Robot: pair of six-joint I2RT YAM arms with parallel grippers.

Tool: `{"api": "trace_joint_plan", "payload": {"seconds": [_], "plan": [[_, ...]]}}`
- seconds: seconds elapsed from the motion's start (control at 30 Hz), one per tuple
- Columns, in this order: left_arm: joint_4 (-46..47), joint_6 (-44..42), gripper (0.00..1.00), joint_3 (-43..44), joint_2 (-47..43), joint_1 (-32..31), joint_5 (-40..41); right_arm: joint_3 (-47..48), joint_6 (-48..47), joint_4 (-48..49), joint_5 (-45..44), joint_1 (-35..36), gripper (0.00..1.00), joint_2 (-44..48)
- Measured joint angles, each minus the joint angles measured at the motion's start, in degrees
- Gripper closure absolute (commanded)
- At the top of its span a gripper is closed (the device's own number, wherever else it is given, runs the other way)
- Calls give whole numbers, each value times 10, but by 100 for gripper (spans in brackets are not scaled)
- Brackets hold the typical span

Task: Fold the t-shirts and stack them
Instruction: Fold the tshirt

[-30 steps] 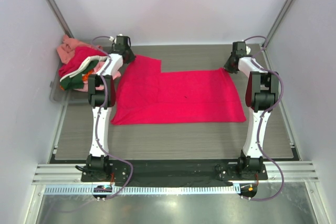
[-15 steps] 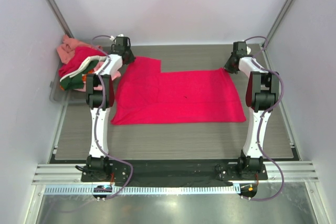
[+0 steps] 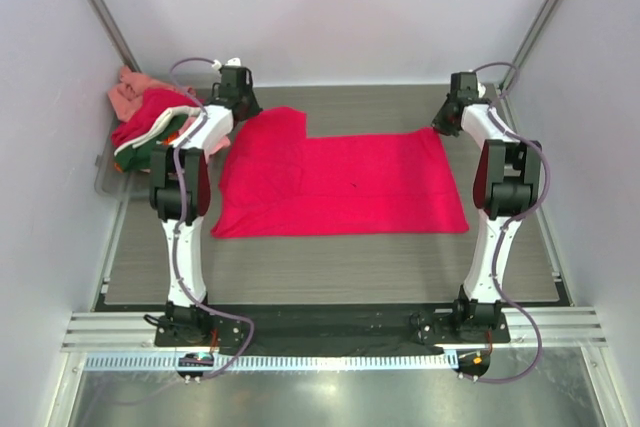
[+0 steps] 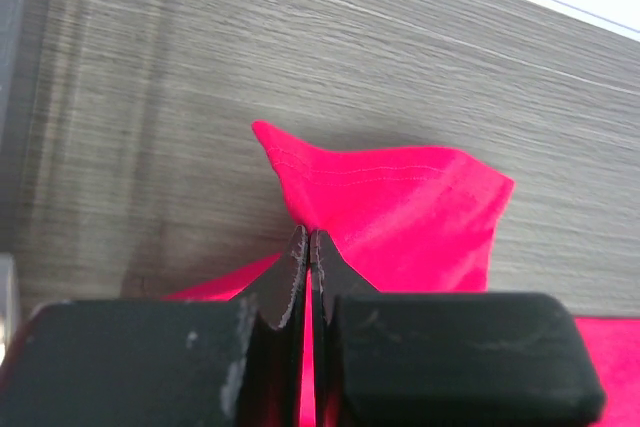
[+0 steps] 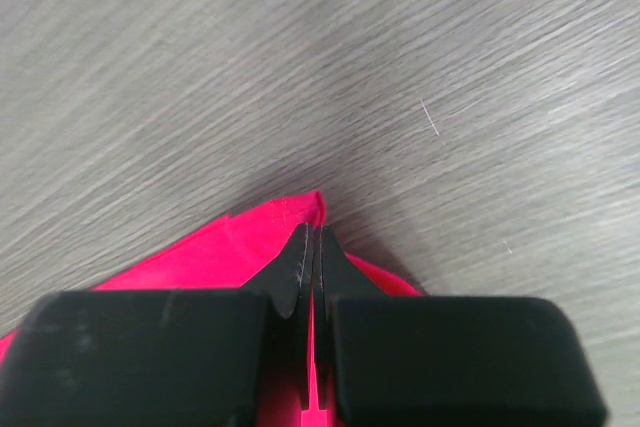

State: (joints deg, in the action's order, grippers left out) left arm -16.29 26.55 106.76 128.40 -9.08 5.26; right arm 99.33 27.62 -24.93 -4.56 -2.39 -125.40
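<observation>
Now that left jaws and right jaws have drawn outward toward the desk's (image 3: 330,267) far edge, each clamped shut on a far corner of the crimson t-shirt (image 3: 340,182), it lies stretched flat mid-desk, likely ready for folding, other tees (image 3: 150,127) heaped at the far-left corner.

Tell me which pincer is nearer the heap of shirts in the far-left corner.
Left. The left pincer sits just beside the heap; the right pincer is across the crimson shirt.
</observation>
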Motion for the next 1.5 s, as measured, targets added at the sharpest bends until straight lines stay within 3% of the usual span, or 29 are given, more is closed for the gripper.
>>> {"api": "trace_joint_plan", "payload": {"seconds": [0.27,0.67,1.1,1.5], "plan": [[31,-3,100,-96,-77,-8,7,-35,2,-3,-2,-4,99,57],[125,-42,100,-343,-280,-22,14,-144,6,-10,-9,-10,99,143],[169,-51,100,-491,-470,-53,60,-240,9,-8,-24,-25,99,277],[191,-55,100,-624,-579,-68,122,-289,23,-9,-41,-34,99,299]]}}
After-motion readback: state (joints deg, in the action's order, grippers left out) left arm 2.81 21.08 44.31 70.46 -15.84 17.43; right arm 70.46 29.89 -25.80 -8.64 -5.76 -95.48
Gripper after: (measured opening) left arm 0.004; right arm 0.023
